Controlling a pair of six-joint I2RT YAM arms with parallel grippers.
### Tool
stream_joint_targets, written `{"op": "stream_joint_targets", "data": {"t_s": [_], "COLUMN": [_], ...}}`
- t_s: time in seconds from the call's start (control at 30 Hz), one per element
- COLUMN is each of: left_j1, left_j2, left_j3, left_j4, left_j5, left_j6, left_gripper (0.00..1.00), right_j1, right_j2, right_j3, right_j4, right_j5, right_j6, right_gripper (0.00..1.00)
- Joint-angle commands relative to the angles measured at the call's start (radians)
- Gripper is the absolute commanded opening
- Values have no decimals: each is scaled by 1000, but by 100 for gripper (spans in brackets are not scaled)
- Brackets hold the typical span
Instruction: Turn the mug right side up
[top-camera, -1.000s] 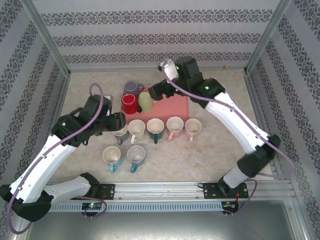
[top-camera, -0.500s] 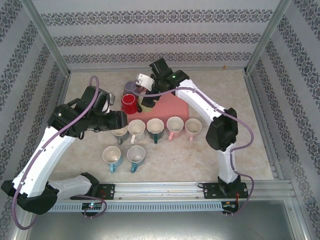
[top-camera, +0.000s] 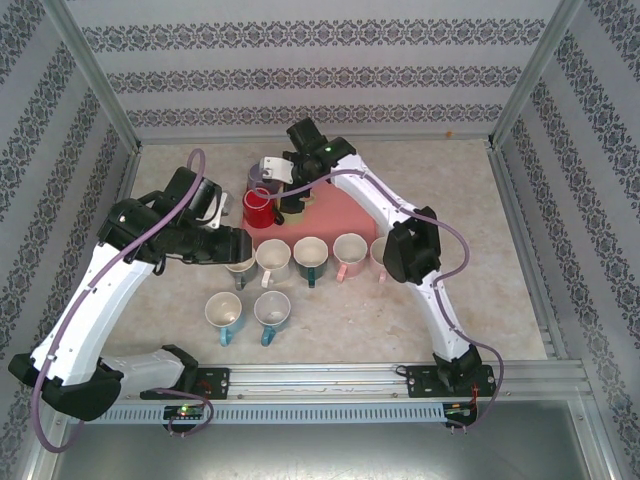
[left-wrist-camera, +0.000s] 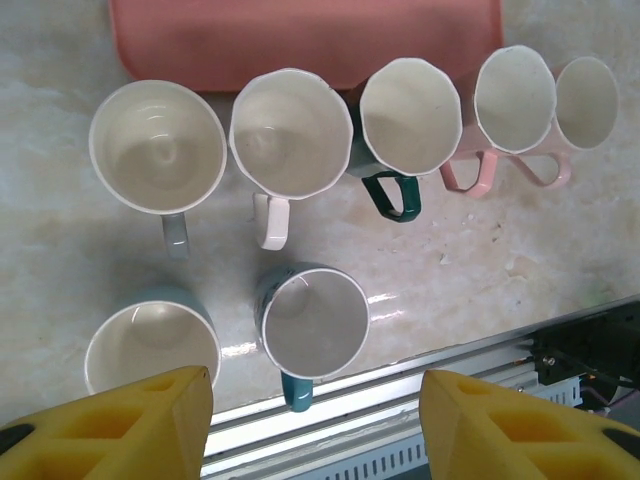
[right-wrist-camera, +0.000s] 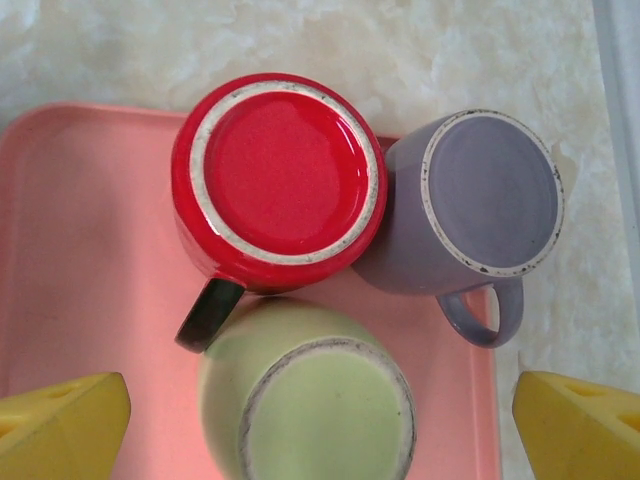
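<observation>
Light is bright, even and diffuse in all three views, falling from above. In the top external view only soft, faint shadows lie on the marbled table (top-camera: 480, 200). In the left wrist view, white glare streaks sit on the tabletop beside the teal mug (left-wrist-camera: 315, 322) at lower centre, and the left gripper's yellow fingertips (left-wrist-camera: 110, 425) along the bottom edge are blurred. In the right wrist view the red mug (right-wrist-camera: 280, 170) is sharp, with a mild sheen on its base, while the right gripper's yellow fingertips (right-wrist-camera: 60, 420) in the lower corners are out of focus.

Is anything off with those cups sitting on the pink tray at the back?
Yes. The red mug, the purple mug and the green mug on the pink tray all stand upside down, bases up. The upright mugs on the table nearby show their open tops. Nothing looks spilled.
</observation>
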Motion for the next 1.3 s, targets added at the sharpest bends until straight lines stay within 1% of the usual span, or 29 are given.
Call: {"op": "stream_joint_targets", "data": {"t_s": [0.0, 0.3, 0.5, 0.63, 0.73, 0.87, 0.97, 1.0, 1.1, 1.27], "left_j1": [24, 25, 25, 25, 25, 24, 25, 25, 26, 28], "left_j2": [-12, -3, -1, -3, 0, 7, 12, 13, 19, 11], "left_j3": [13, 12, 2, 1, 4, 7, 8, 12, 27, 30], "left_j4": [-41, -32, -26, -27, -27, -21, -11, -8, 3, 45], "left_j5": [8, -22, -27, -34, -40, -38, -38, -37, -40, -36], "left_j6": [55, 74, 78, 75, 73, 69, 64, 61, 52, 14], "left_gripper": [58, 57, 57, 58, 58, 57, 57, 57, 57, 57], "right_j1": [-18, -42, -42, -38, -36, -40, -54, -60, -83, -103], "right_j2": [45, 93, 109, 119, 123, 97, 58, 43, -12, -125], "right_j3": [36, 23, 22, 14, 10, -7, -11, -12, -6, -31], "right_j4": [-6, 19, 36, 46, 45, 37, 45, 52, 74, 105], "right_j5": [-24, -4, -42, -69, -77, -54, -67, -68, -102, -83], "right_j6": [22, 44, 61, 70, 84, 95, 134, 152, 230, 326], "right_gripper": [98, 97, 92, 85, 76, 63, 57, 56, 51, 45]}}
